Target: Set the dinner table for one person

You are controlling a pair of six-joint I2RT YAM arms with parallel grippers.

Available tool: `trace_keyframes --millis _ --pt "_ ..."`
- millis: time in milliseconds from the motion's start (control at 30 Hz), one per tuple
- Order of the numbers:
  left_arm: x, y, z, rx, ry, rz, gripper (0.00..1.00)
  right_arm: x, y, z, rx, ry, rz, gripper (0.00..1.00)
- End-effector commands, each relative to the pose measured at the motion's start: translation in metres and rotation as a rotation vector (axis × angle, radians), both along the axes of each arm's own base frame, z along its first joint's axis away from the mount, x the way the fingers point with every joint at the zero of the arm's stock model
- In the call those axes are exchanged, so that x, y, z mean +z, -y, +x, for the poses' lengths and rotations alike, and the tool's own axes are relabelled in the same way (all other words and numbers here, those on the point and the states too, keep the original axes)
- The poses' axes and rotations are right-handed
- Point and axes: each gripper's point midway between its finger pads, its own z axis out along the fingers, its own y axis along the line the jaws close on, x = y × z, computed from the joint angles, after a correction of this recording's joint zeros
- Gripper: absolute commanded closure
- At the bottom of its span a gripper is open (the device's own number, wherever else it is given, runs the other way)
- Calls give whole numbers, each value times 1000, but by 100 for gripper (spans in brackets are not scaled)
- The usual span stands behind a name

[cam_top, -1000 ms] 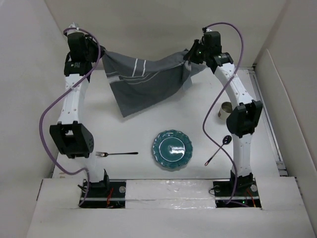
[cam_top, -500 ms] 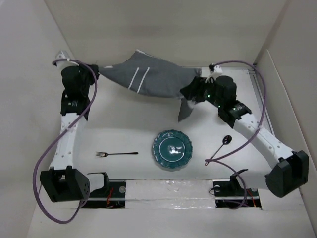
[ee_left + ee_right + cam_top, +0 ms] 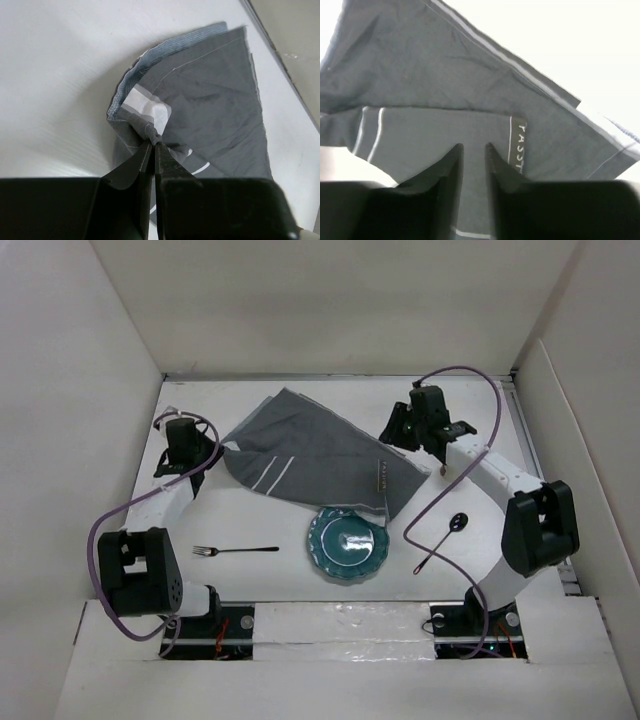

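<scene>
**Top external view.** Half a second ago the grey striped cloth (image 3: 310,455) hung in the air between the two grippers, near the far wall. It now lies spread on the dinner table (image 3: 240,515), running from far left to near right.
- The cloth's near right corner reaches the far rim of the teal plate (image 3: 347,542).
- The fork (image 3: 235,550), left of the plate, and the spoon (image 3: 445,538), to its right, lie where they lay before.
- The left arm has dropped and folded, with its elbow close to its base. The left gripper (image 3: 212,448) is low at the cloth's left corner.
- The right arm has drawn in, with its elbow raised on the right. The right gripper (image 3: 392,430) is at the cloth's far right edge.

**Left wrist view.** The left gripper (image 3: 152,142) has its jaws pressed nearly together, pinching a bunched corner of the cloth (image 3: 210,100). The rest of the cloth fans out flat on the white table (image 3: 60,75).

**Right wrist view.** The right gripper (image 3: 472,147) has its jaws parted by a narrow gap, and flat cloth (image 3: 445,75) shows through it. A sewn label (image 3: 518,142) lies just beside the right-hand finger. The tips are clear of the cloth.
</scene>
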Motion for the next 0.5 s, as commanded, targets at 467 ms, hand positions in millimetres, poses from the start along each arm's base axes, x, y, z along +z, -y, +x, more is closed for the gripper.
trace_keyframes --millis 467 --pt "41 11 17 -104 106 18 100 -97 12 26 -55 -259 -2 51"
